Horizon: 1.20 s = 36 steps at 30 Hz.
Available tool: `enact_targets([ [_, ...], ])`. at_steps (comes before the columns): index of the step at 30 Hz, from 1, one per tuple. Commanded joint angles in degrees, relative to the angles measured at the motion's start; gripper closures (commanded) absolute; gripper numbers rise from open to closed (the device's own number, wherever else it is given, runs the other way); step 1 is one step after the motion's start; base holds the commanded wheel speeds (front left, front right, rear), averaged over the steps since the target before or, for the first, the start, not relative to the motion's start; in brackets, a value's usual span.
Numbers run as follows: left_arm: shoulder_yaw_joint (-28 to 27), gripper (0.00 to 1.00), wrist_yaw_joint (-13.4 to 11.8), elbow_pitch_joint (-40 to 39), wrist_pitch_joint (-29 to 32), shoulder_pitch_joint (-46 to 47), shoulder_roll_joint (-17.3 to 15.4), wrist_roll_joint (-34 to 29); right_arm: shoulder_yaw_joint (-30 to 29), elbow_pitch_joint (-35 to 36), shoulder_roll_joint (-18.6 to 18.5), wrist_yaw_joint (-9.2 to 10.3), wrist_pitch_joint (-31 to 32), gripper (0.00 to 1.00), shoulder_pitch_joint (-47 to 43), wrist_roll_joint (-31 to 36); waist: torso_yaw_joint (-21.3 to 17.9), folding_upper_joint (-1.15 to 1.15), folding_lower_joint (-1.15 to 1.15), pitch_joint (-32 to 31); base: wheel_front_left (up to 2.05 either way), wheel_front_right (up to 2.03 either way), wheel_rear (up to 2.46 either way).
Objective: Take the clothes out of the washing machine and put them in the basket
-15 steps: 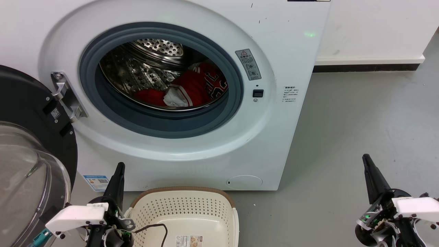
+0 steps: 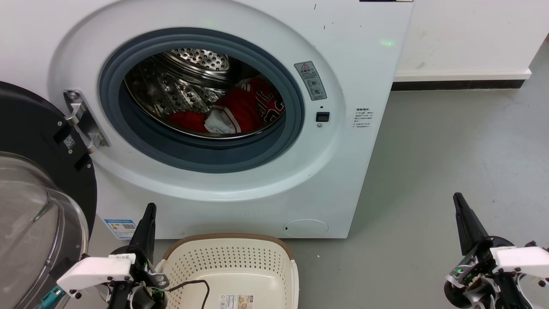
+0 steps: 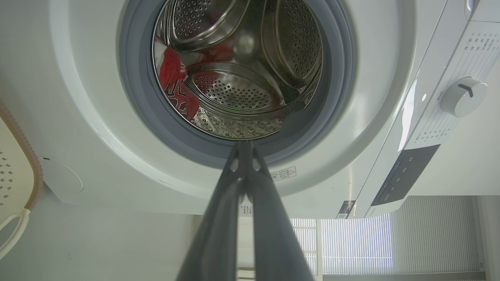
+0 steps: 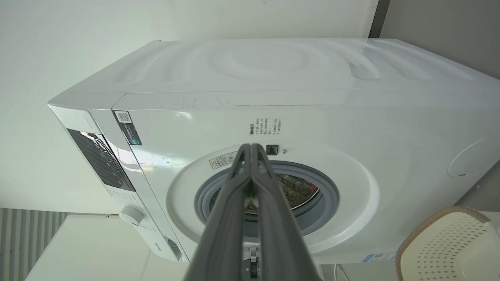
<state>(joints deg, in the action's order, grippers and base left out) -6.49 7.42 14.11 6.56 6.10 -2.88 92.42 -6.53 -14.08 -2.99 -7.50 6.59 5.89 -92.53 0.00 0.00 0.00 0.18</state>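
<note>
The white washing machine (image 2: pixel 351 56) stands with its door (image 2: pixel 34 189) swung open to the left. Inside the steel drum lie the clothes (image 2: pixel 240 109), red with white trim and dark lettering; they appear again at the drum's left (image 3: pixel 172 74). The cream basket (image 2: pixel 231 266) sits on the floor just in front of the machine, with nothing in the part I see. My left gripper (image 2: pixel 149 209) is shut, low beside the basket's left edge, holding nothing. My right gripper (image 2: pixel 457 198) is shut too, far to the right over the bare floor. Both sets of fingers (image 3: pixel 245 146) (image 4: pixel 251 147) meet at the tips.
The open door with its bulging glass fills the lower left, close to my left arm. A grey floor (image 2: pixel 450 150) stretches to the right of the machine up to a white wall with a dark skirting (image 2: pixel 459 83). A thin black cable (image 2: pixel 193 285) hangs over the basket's near side.
</note>
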Motion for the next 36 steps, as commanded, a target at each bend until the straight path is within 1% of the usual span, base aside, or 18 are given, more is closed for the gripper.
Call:
enact_targets([
  [1, -0.13, 1.0, 0.27, -0.01, 0.1, 0.35, 0.01, -0.01, 0.02, -0.06, 0.17, 0.02, 0.02, 1.0, 0.74, 0.25, 0.0, 0.0, 0.0, 0.0, 0.0, 0.0, 0.0],
  [10, -0.13, 1.0, 0.27, -0.01, 0.1, 0.35, 0.01, -0.01, 0.02, -0.06, 0.17, 0.02, 0.02, 1.0, 0.74, 0.25, 0.0, 0.0, 0.0, 0.0, 0.0, 0.0, 0.0],
  [11, 0.0, 0.0, 0.0, -0.01, -0.02, 0.0, 0.0, 0.0, 0.0, 0.0, 0.0, 0.0, -0.02, 0.0, 0.0, 0.01, 0.0, 0.0, 0.0, 0.0, 0.0, 0.0, 0.0],
  [16, 0.31, 0.0, -0.1, 1.38, -0.44, -1.6, 0.19, -0.24, 0.27, -1.63, 0.07, 0.01, -0.42, 0.0, -1.52, 0.16, 0.01, 0.0, 0.0, 0.02, 0.0, 0.0, 0.0],
  [20, 0.01, 0.0, -0.09, 0.32, -1.64, -1.92, 0.18, -2.7, 0.34, -1.27, 0.07, 0.01, -1.62, 0.0, -1.8, 2.09, 0.03, 0.0, 0.0, 0.04, 0.0, 0.0, 0.0],
  [27, -0.13, 0.0, -0.78, -2.38, -3.6, -2.37, 0.15, -9.82, 0.15, 0.54, 0.06, 0.01, -3.59, 0.0, -2.31, 9.21, 0.03, 0.0, 0.0, 0.16, 0.0, 0.0, 0.0],
  [36, 1.32, 0.0, -3.39, -5.52, -5.91, -3.3, 0.12, -21.43, 0.95, 4.34, 0.05, 0.01, -5.89, 0.0, -3.05, 21.72, 0.04, 0.0, 0.0, 0.33, 0.0, 0.0, 0.0],
])
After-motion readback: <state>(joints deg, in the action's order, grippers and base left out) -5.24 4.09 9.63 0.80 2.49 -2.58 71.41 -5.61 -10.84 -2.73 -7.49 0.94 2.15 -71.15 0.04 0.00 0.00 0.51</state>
